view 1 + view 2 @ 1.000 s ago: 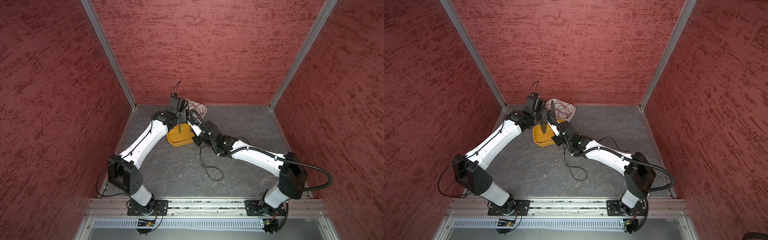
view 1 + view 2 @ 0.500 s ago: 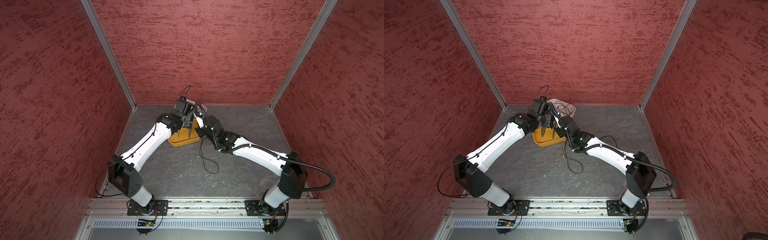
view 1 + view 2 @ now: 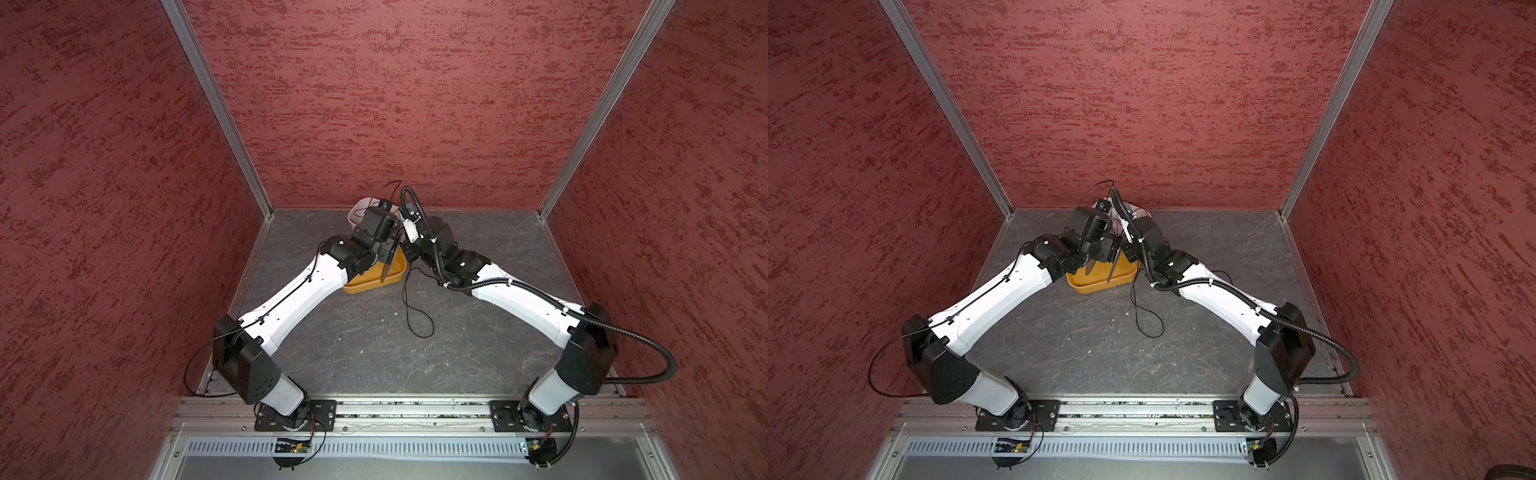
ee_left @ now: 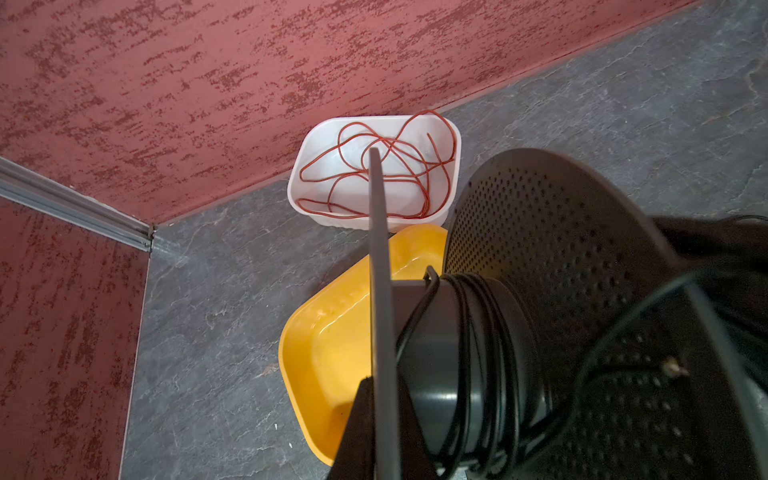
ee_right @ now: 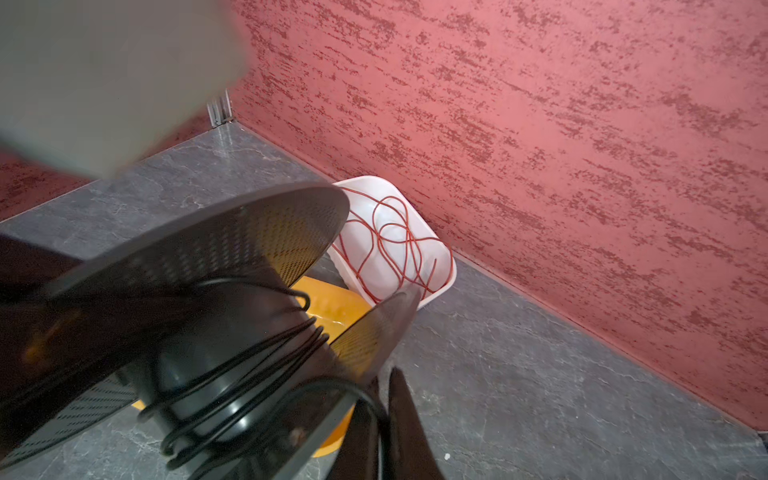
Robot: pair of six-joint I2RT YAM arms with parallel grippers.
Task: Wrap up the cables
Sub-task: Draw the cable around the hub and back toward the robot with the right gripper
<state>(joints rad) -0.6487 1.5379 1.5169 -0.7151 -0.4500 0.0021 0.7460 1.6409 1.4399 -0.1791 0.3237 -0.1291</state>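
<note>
A black spool [image 4: 449, 332] with perforated flanges hangs over the yellow tray, and my left gripper [image 4: 382, 380] is shut on the edge of one flange. The thin black cable [image 4: 478, 316] lies in a few turns around the spool's hub. My right gripper [image 5: 386, 374] is beside the other flange, opening slightly around the cable [image 5: 249, 374], which passes between its fingers. In both top views the two grippers meet near the back wall, and slack cable [image 3: 419, 328] [image 3: 1148, 324] trails from there in a loop on the floor.
The yellow tray [image 3: 374, 282] [image 3: 1096, 284] sits on the grey floor under the spool. Behind it, against the back wall, a white tub [image 4: 316, 208] holds a loose red wire [image 4: 399, 166]. Red walls close in the back and both sides.
Both grippers and the spool have shifted slightly right, my right gripper also toward the back wall. The slack loop on the floor has been drawn a little toward the spool.
</note>
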